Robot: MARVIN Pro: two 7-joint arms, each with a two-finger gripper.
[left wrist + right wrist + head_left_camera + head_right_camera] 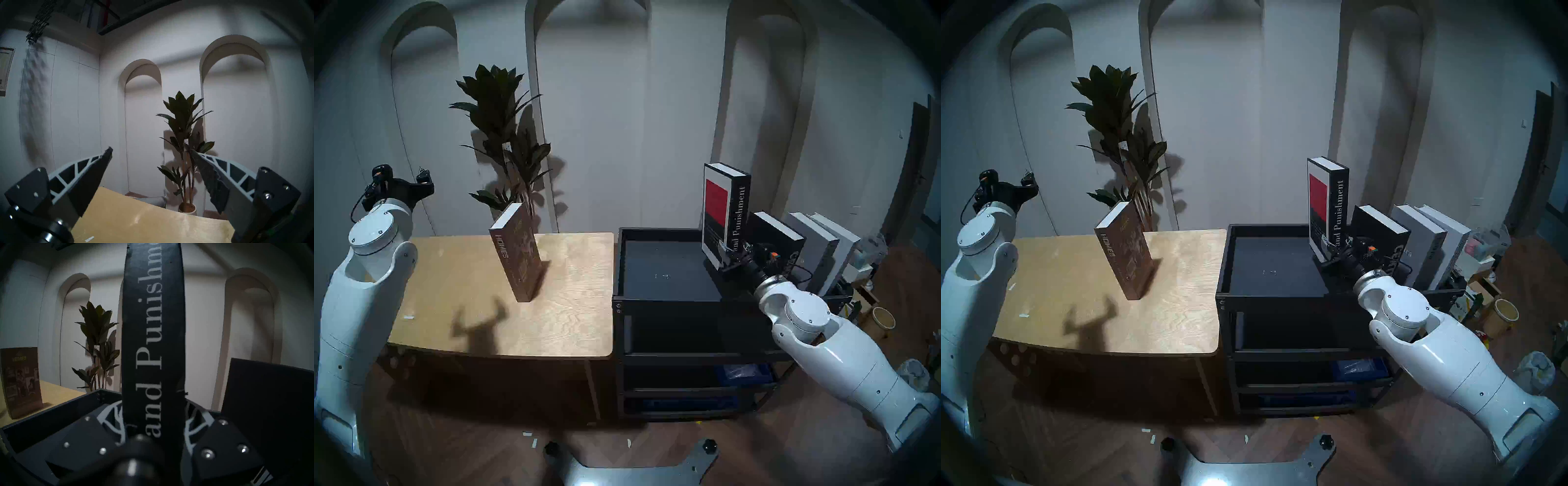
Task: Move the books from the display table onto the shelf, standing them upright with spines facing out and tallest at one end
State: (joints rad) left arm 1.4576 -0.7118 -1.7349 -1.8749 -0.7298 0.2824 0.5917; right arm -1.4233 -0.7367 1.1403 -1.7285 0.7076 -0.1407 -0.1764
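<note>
Black hardcover "Crime and Punishment" point(725, 212) stands clamped low on its spine by the right gripper point(728, 257) over the black metal shelf point(667, 298); so low a grip could let it topple. The left gripper point(403, 181) hangs wide, empty; brown "HOMES" point(517, 254) waits on the plywood table point(565, 325).

I see the left gripper point(151, 153) with its fingers spread wide and nothing between them, above the display table point(144, 220). Beyond its far edge, a potted plant point(184, 135) stands against the wall.
</note>
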